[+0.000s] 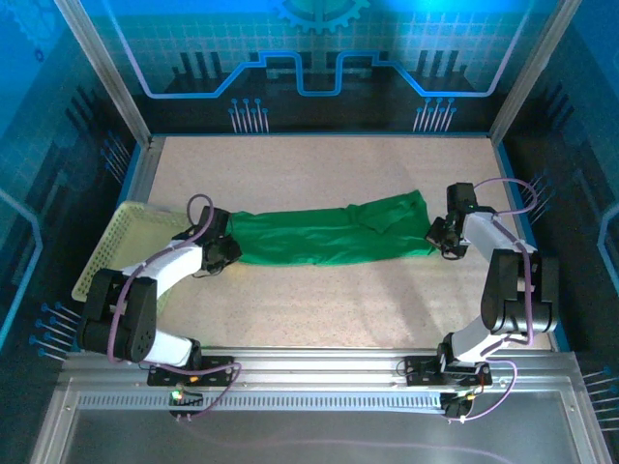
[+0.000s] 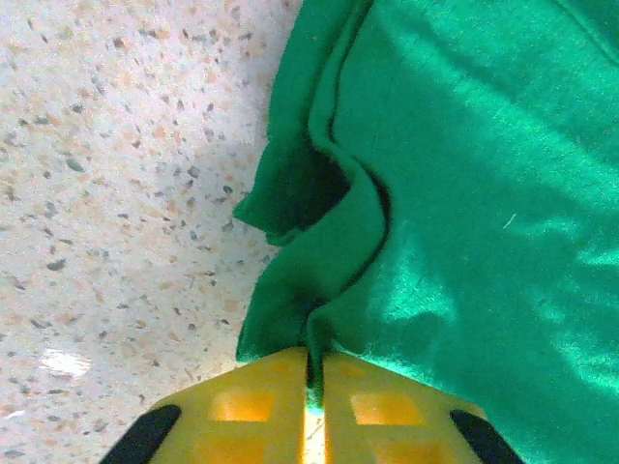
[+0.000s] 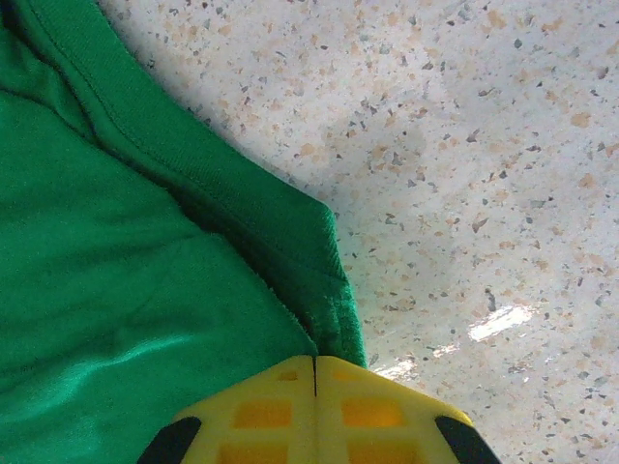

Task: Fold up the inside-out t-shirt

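Two robot arms are fixed at the near edge of a speckled bench (image 1: 338,309), and we describe the scene from left to right. At the far left, a pale yellow-green perforated basket (image 1: 116,242) sits at the bench's left edge. Just beside it, the left claw (image 1: 230,249) is closed tight on the left end of the bright-green t-shirt (image 1: 329,237). In its wrist view we see the yellow fingers (image 2: 251,406) pressed together with a fold of cloth pinched between them. The shirt lies across the middle of the bench as a long, flat band, reaching from one claw to the other. At its right end the right claw (image 1: 437,237) is likewise clamped on the fabric — a hemmed corner, with its fingers together.
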Controlling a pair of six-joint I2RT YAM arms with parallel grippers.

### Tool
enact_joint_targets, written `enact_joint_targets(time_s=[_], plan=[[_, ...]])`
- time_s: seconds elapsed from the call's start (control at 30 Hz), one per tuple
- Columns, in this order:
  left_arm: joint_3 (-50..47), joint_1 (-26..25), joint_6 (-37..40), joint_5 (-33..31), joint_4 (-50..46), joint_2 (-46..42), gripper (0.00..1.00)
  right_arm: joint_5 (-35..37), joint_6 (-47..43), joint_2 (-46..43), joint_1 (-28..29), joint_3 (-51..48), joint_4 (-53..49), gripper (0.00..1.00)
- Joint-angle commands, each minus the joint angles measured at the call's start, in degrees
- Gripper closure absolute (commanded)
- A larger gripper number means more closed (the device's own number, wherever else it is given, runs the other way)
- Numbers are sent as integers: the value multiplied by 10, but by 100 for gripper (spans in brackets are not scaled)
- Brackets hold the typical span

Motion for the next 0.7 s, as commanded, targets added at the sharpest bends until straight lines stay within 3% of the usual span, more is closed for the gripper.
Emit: enact_joint_targets(time_s=[0.0,0.47,0.67], plan=[[12,0,19,-38,-37,-22,91,7,-5,-15,-8,7,-15,100],[-20,32,-7,-67,-66,-60,89,48,-3,7,-13,39,-23,100],[-16,32,-11,-66,-72,-52,79,26,-9,-5,-11,29,-18,100]])
